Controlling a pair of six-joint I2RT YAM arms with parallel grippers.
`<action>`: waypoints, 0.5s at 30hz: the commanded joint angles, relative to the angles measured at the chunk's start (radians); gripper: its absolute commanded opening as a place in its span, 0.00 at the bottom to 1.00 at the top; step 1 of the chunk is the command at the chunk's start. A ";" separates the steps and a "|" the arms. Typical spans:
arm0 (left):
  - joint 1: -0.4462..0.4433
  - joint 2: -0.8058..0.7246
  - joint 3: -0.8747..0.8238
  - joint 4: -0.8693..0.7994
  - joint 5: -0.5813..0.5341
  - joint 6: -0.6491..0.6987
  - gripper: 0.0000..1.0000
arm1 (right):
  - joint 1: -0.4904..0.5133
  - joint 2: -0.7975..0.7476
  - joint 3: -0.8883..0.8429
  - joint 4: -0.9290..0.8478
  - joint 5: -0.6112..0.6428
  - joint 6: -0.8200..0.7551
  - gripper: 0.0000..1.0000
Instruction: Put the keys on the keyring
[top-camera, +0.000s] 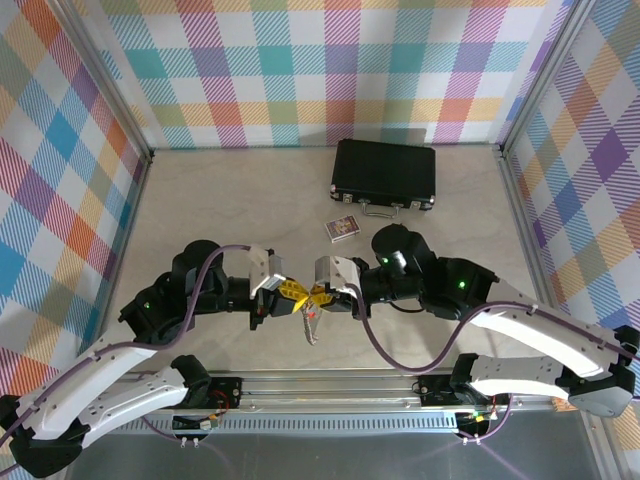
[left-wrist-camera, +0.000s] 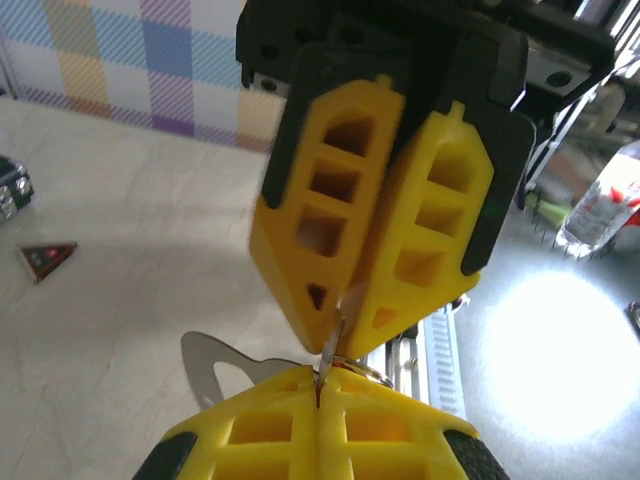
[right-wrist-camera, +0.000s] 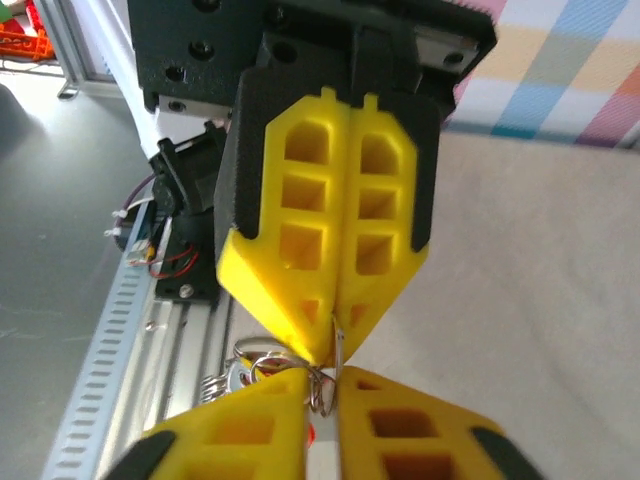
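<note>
Above the table's (top-camera: 200, 200) near edge: left claw (top-camera: 287, 292) clamped on the keyring (left-wrist-camera: 355, 368); right claw (top-camera: 322, 294) narrowly parted beside it. Advice: keep ring steady, feed slowly.

Shiny metal keyring (right-wrist-camera: 322, 385), matt plastic jaws

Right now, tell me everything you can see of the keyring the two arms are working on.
The keyring looks like a thin silver metal loop, seen only in part. It hangs above the table near its front edge, between the two yellow-fingered grippers. The left gripper is shut on its thin edge; the right gripper meets it from the other side, its grip unclear. Further silver rings bunch beside it, and a flat silver piece sticks out sideways.
</note>
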 joint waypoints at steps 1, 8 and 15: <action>-0.016 -0.042 -0.052 0.240 0.037 -0.088 0.00 | 0.001 -0.045 -0.057 0.147 -0.020 0.042 0.20; -0.016 -0.089 -0.152 0.460 0.074 -0.181 0.00 | 0.001 -0.094 -0.112 0.223 0.014 0.074 0.21; -0.019 -0.106 -0.216 0.604 0.105 -0.246 0.00 | -0.002 -0.105 -0.126 0.247 -0.008 0.086 0.15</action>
